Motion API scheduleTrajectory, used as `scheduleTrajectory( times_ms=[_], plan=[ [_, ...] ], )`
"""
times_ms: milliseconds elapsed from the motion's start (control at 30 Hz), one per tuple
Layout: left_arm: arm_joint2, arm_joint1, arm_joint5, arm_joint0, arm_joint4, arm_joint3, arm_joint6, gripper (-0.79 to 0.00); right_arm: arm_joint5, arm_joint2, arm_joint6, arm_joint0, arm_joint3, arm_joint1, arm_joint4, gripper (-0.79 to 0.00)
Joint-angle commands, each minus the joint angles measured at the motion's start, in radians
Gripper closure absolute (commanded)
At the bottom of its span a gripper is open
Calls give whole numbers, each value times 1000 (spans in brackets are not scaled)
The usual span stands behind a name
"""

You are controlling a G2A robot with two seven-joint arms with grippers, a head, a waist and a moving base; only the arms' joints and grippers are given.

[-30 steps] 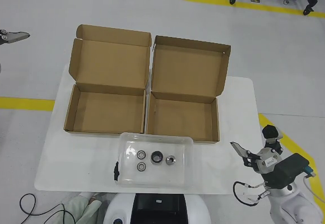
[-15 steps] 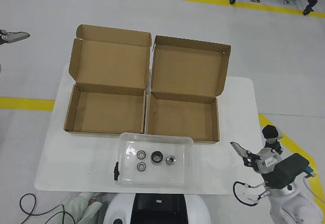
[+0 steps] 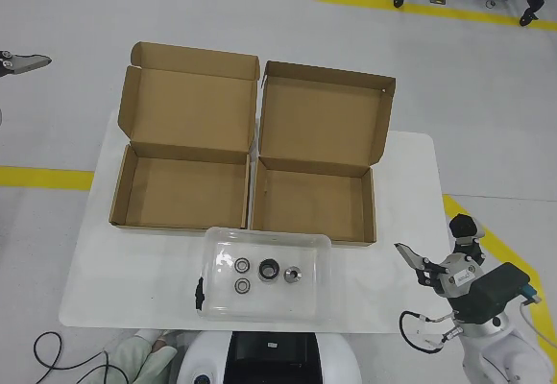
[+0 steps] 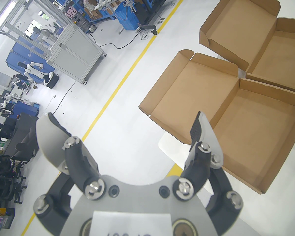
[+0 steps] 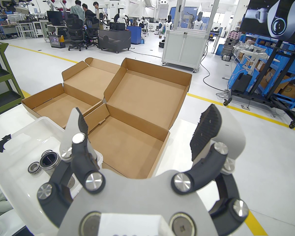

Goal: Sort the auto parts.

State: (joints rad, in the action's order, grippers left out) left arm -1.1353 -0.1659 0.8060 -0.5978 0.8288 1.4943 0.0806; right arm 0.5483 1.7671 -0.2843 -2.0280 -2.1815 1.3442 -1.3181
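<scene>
Several auto parts lie in a clear plastic bin (image 3: 309, 300) at the table's front edge: two small bearings (image 3: 243, 263) (image 3: 243, 285), a dark ring (image 3: 268, 272) and a metal piece (image 3: 292, 276). Behind the bin stand two open cardboard boxes, left box (image 3: 184, 192) and right box (image 3: 309, 204), with nothing in them. My right gripper (image 3: 435, 240) (image 5: 143, 121) hangs open off the table's front right corner, holding nothing. In its wrist view a bearing (image 5: 34, 167) and the dark ring (image 5: 49, 160) lie in the bin. My left gripper (image 4: 124, 124) is open and empty, over the floor far left of the table.
The white table (image 3: 408, 192) has bare strips left and right of the boxes. Both box lids (image 3: 194, 96) stand up at the back. Yellow floor lines (image 3: 29, 177) run past the table. A cable (image 3: 53, 350) lies on the floor at the front left.
</scene>
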Motion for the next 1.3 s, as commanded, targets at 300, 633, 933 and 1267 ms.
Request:
scheduleTrajectory(
  times_ms=[300,633,933,1267],
  plan=[
    [0,0,0,0,0,0,0,-784,0,0,0,0,0,0,0,-784],
    [0,0,0,0,0,0,0,-785,72,-57,88,80,65,-11,-2,-785],
    [0,0,0,0,0,0,0,-785,195,-185,282,244,149,-25,-11,-785],
    [0,0,0,0,0,0,0,-785,244,-319,517,421,237,-33,60,-785]
  ],
)
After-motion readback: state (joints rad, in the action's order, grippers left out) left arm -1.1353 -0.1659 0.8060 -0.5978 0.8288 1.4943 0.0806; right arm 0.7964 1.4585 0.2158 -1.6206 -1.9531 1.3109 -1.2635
